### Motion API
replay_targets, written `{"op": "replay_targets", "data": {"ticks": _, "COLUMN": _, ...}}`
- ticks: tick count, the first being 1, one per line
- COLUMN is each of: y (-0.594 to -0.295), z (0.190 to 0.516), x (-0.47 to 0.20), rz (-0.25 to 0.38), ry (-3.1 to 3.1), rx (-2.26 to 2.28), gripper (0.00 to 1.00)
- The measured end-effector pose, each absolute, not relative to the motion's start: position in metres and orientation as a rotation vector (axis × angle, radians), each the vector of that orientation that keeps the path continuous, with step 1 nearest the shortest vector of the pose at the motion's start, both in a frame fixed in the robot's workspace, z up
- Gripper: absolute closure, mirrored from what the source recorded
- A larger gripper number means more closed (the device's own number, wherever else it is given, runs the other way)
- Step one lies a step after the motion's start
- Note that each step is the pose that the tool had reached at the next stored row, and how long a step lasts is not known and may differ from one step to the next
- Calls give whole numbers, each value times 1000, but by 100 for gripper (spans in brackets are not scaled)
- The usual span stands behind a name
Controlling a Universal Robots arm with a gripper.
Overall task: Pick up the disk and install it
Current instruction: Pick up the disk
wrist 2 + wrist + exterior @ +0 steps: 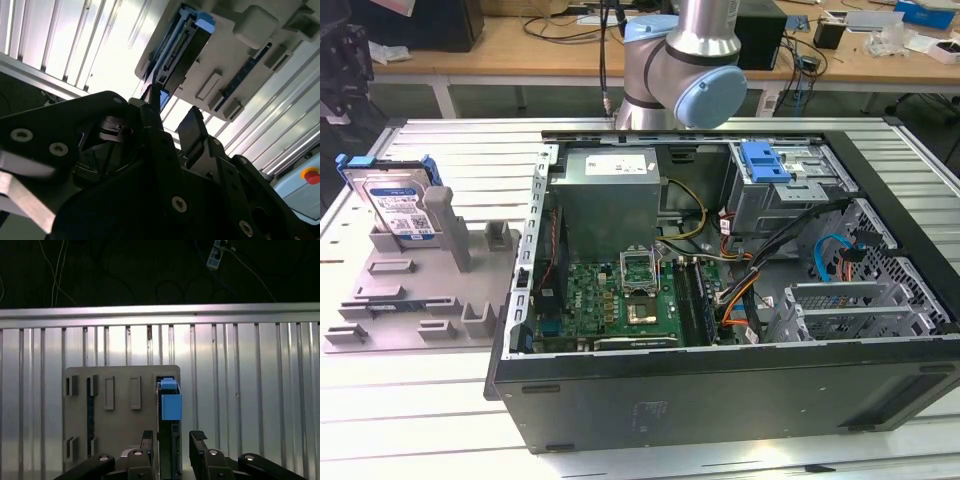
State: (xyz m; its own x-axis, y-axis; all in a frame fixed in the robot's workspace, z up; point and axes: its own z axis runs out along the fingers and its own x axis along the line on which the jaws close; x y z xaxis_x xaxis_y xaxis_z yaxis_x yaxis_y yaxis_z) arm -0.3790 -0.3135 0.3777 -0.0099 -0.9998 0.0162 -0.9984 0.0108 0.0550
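The tool (pixel 173 436), fingers apart, frames the disk (pixel 170 405) standing on edge in the grey holder (pixel 120 425).

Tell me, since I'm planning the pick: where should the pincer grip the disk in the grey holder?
Probably across the disk, on its flat faces near the free top edge, from above: it stands on edge in the grey holder, its foot slotted in.

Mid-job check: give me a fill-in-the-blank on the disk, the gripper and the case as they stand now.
1. The disk has a carrier frame coloured ____.
2. The disk stands in the grey holder, ____ the computer case.
3. The gripper has its jaws ____.
4. The holder lies toward the exterior view's ____ of the case.
Missing words: blue; outside; open; left.
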Motion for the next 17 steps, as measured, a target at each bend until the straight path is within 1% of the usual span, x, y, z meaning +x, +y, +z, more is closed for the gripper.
{"op": "replay_targets", "data": {"ticks": 8, "y": -313, "z": 376, "x": -380, "rz": -4, "ry": -2168, "rx": 2217, "gripper": 58}}
{"op": "replay_targets", "data": {"ticks": 17, "y": -313, "z": 376, "x": -382, "rz": -4, "ry": -2167, "rx": 2218, "gripper": 58}}
